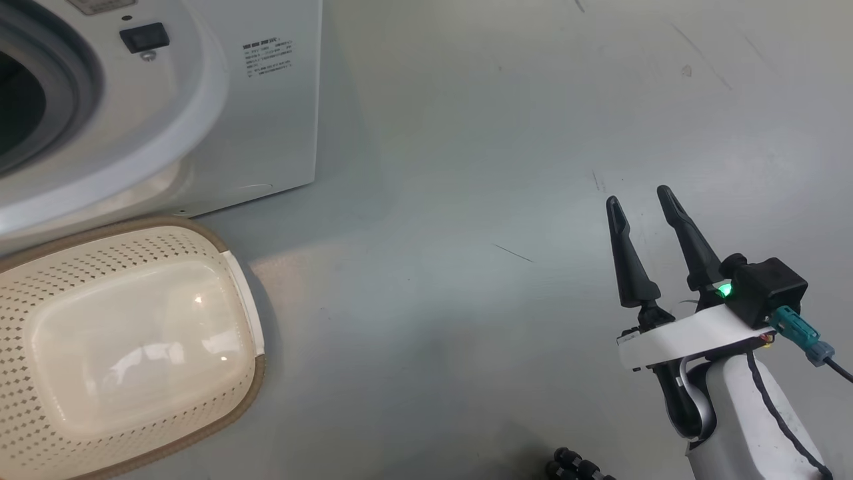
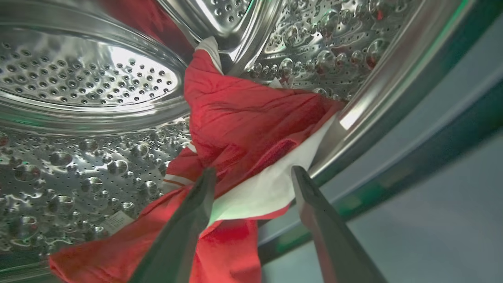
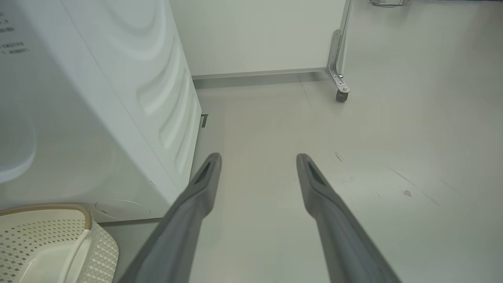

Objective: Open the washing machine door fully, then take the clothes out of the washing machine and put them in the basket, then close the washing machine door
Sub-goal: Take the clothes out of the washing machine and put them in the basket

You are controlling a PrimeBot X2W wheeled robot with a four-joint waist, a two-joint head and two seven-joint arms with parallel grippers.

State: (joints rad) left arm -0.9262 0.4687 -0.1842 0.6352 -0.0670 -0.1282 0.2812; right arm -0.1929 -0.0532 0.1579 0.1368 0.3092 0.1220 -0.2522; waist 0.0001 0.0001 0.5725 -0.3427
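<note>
since the clothes are lying in the drum, i'm holding my left hand inside, spread wide (nothing pinched yet); my right hand is hanging spread, idle.

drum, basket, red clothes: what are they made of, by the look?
Drum: likely polished steel; mirror reflections, punched holes.
Basket: glossy cream plastic, moulded perforations, light glints on its floor; brown rim looks woven.
Clothes: thin matte fabric, soft creases; fibre not tellable.

Shiny steel drum, matt clothes, plastic basket
</note>
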